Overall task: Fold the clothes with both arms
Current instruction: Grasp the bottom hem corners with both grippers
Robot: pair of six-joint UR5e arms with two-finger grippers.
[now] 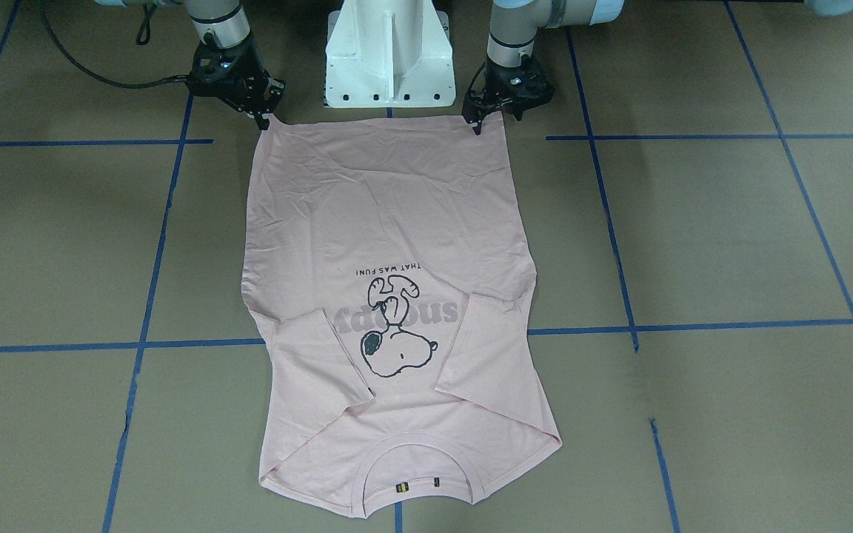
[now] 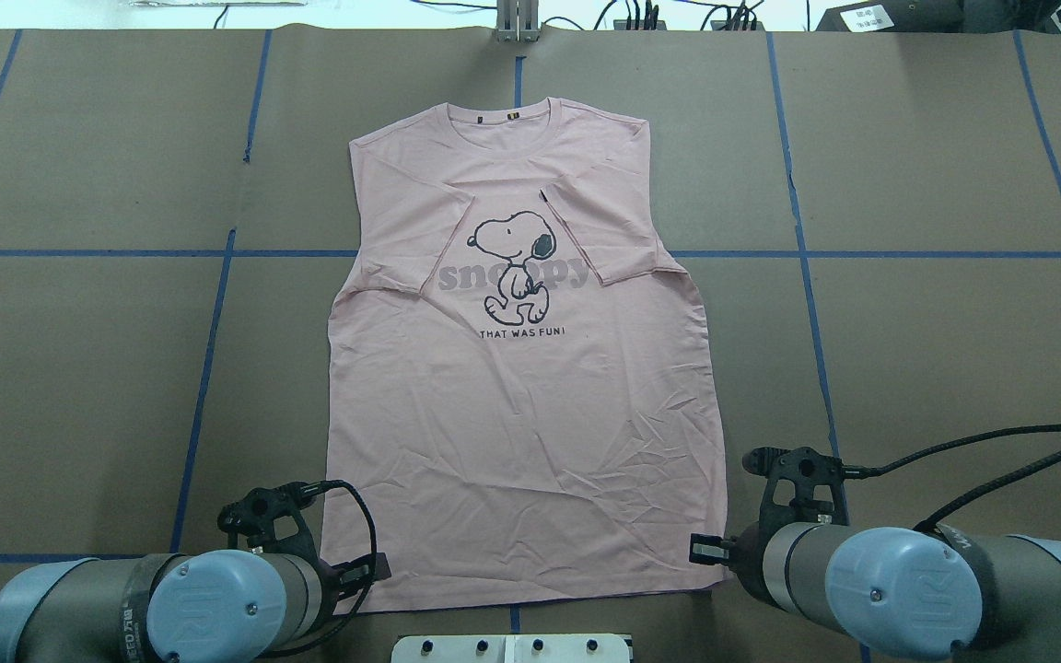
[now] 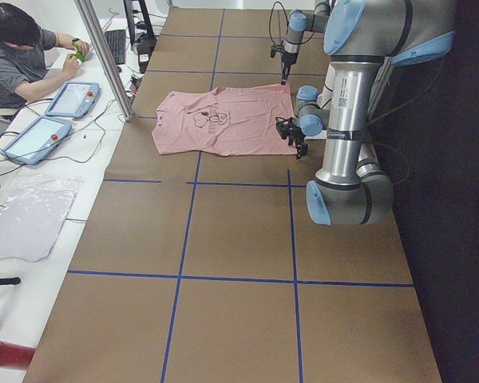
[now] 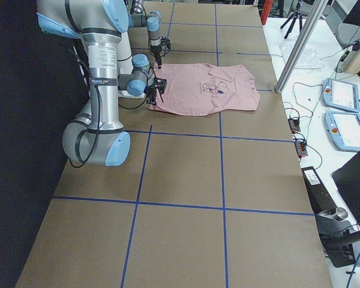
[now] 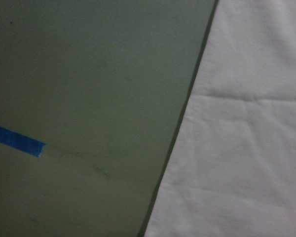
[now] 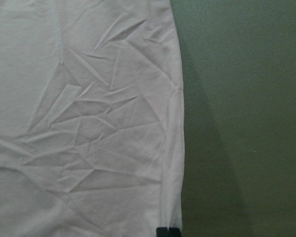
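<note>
**Left.** The left arm (image 2: 171, 603) reaches down to the left corner of the hem (image 2: 530, 600). The left gripper (image 1: 480, 124) stands tip-down at that corner. Its wrist view shows only the cloth edge, bare desk (image 2: 936, 322) and a scrap of blue tape (image 5: 17, 139). No fingers appear there, so whether they are wide or narrow cannot be told.

**Centre.** The T-shirt (image 2: 521, 414) is pale pink and lies flat and face up on the desk. Its collar (image 2: 503, 124) is on the far side from the robot, and its hem is just in front of the white pedestal (image 1: 388, 52). Both sleeves (image 2: 606, 230) are folded inward over the chest and overlap the edges of the cartoon print (image 2: 517, 262). The cloth is judged light, limp and quick to crease, and fine wrinkles cross its lower half. It would likely sag between two holds and drag on the desk. The sound hold is therefore a pinch at each hem corner, taking both layers, with the two corners raised evenly.

**Right.** The right arm (image 2: 936, 580) brings the right gripper (image 6: 168, 231) to the hem's right corner. Its fingers (image 6: 162, 231) are narrow, with the tips together on the shirt's side edge, apparently pinching it. Only the tips show, cut off by the lower border of the wrist view. In the overhead view the left wrist partly hides its corner, but the right corner shows. In the side views the grippers are too small to read.
</note>
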